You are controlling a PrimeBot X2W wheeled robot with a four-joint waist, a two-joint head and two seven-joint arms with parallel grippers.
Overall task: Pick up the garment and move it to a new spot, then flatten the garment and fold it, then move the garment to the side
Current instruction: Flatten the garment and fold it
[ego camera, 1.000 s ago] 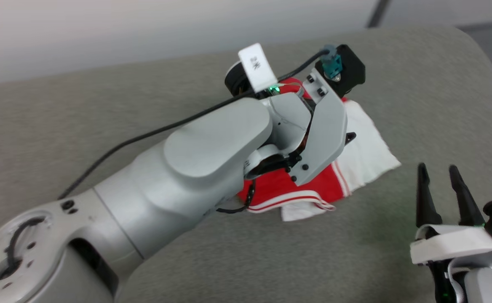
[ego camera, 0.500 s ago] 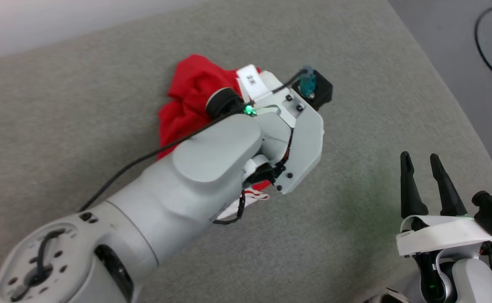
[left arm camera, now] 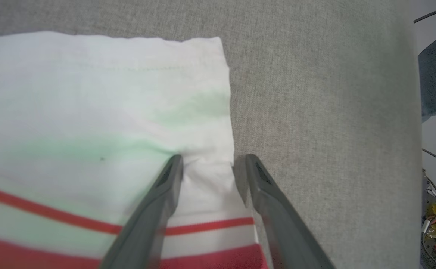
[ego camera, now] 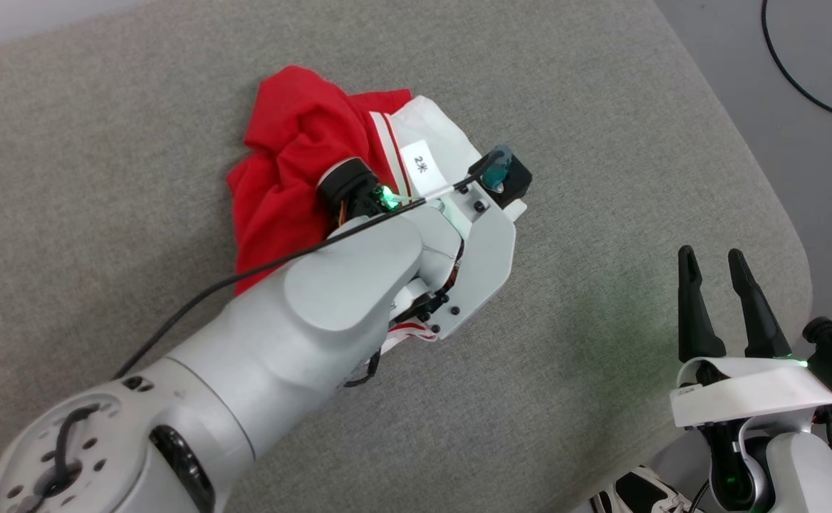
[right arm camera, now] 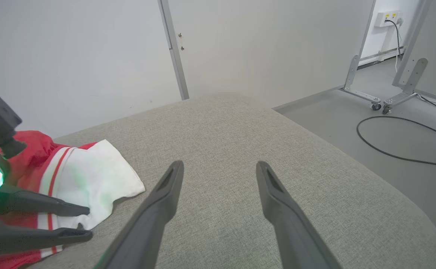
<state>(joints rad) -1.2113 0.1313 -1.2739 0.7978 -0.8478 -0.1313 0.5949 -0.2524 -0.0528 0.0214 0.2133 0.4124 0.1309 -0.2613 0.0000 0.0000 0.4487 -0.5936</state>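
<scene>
One shirt (ego camera: 288, 164), its sleeve edge between the left gripper (left arm camera: 210, 160)'s open jaws.
The shirt lies crumpled on the grey cushion (ego camera: 601, 214). Of the left gripper's two fingers (left arm camera: 154, 209), one rests on the white sleeve (left arm camera: 109, 104) and one sits just off its edge. The right gripper (ego camera: 708, 253), two fingers spread and empty, has the shirt well to its left.

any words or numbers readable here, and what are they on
"2" followed by a character that looks like "米": on the white tag fixed at the left arm's wrist, seen in the head view.
Small sticker on the white bracket below the right gripper: too small to read.
Garment: no lettering or number shows on the parts in view, just red cloth, a white sleeve and stripes.
</scene>
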